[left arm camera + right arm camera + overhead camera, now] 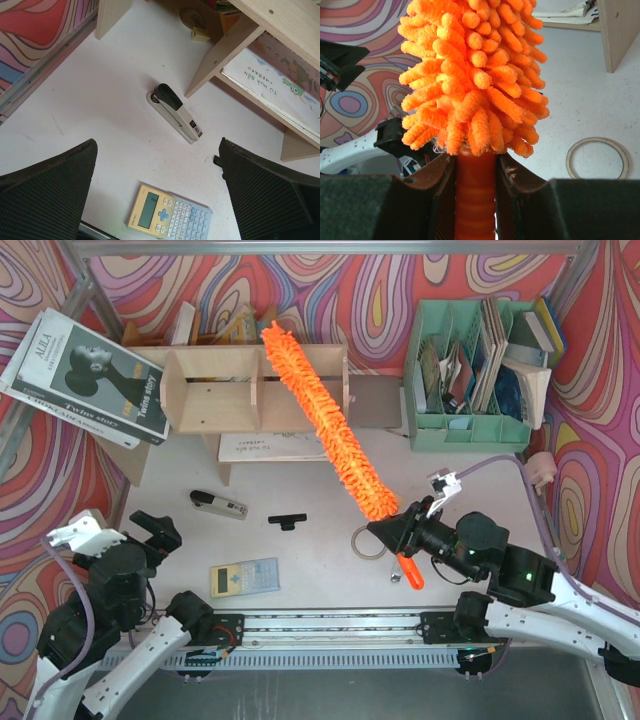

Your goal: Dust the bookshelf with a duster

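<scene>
The long orange fluffy duster (325, 420) slants from my right gripper (398, 530) up and left across the top of the light plywood bookshelf (210, 390), its tip near the shelf's back edge. My right gripper is shut on the duster's orange handle (475, 195), and the handle's end (410, 573) sticks out below it. The fluffy head (475, 70) fills the right wrist view. My left gripper (160, 532) is open and empty, raised at the near left, above a calculator (170, 215). A shelf leg (225, 55) shows in the left wrist view.
A stapler (218, 504), a small black clip (288, 521), the calculator (244, 577) and a thin ring (366, 542) lie on the white table. A mint-green file organizer (470, 375) with books stands at the back right. A book (88, 378) leans at the back left. A booklet (265, 447) lies under the shelf.
</scene>
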`<state>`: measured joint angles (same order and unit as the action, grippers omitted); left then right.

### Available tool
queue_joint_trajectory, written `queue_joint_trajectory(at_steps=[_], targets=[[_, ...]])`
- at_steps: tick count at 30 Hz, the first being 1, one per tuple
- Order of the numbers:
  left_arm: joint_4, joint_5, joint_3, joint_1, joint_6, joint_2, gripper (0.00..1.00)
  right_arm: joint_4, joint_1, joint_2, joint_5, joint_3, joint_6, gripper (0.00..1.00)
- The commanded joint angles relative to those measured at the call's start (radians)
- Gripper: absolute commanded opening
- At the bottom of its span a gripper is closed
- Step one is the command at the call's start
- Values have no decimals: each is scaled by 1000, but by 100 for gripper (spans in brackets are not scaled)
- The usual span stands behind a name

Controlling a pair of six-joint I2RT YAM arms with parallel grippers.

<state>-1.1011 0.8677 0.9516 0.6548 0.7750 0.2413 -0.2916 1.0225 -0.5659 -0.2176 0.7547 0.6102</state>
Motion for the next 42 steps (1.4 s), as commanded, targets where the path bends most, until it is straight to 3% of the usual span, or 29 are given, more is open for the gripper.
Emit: queue_joint_trajectory(at_steps=[1,10,20,24,31,36,40,41,42], targets=[[-15,27,-6,5,3,18,98,84,2,57,-64,-8,14,0],[-17,29,-5,6,3,29,98,159,2,-10,-123,34,-12,0],[-15,23,-5,5,1,32,98,401,17,-159,-280,60,-87,0],[-13,21,-7,5,-2,30,98,487,125,-255,-388,109,-163,0],[-10,16,-5,5,-5,23,98,778,414,-391,-708,144,-413,0],[-4,11,-9,6,-8,8,98,666,476,-354,-855,118,-294,0],[0,8,-11,5,-10,-3,98,575,658,-354,-1098,108,-210,0],[0,8,-12,6,-10,-5,98,433,699,-373,-1152,141,-53,0],[1,8,-12,6,-10,-6,98,148,743,-400,-1191,208,242,0]])
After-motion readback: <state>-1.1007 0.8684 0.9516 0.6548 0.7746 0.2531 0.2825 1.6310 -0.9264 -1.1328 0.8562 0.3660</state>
